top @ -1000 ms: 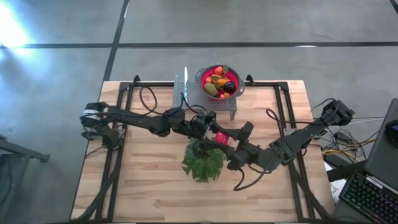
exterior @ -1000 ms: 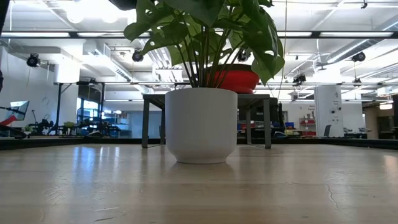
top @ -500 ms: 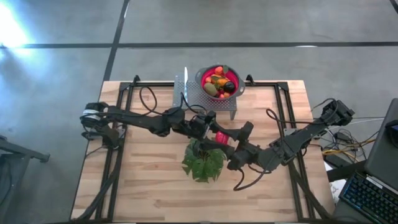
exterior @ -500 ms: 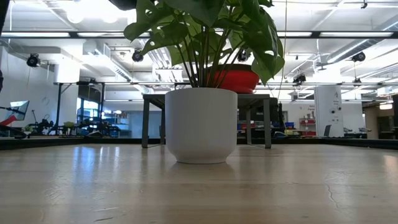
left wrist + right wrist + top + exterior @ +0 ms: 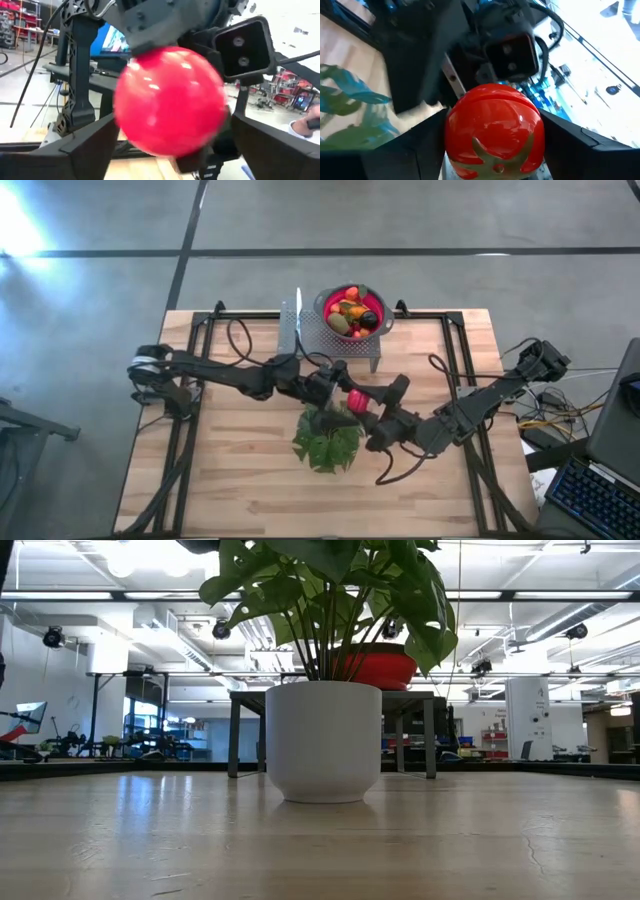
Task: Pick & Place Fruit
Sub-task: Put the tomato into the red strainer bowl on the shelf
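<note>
My left claw (image 5: 338, 393) spread wide, red fruit (image 5: 356, 400) between its fingers, pads clear of it. My right claw (image 5: 372, 413) clamps that same fruit, above the plant (image 5: 328, 442). Remaining fruit sits in the colander (image 5: 379, 311).

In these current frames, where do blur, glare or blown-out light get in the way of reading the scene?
Left wrist view: the red fruit is smeared soft at its edges, in the middle of the frame. Right wrist view: the same fruit is sharp, but the background upper right is washed out white. High view: a glare patch on the floor, upper left. Low view: the white pot is crisp, ceiling lights bright behind the plant.
</note>
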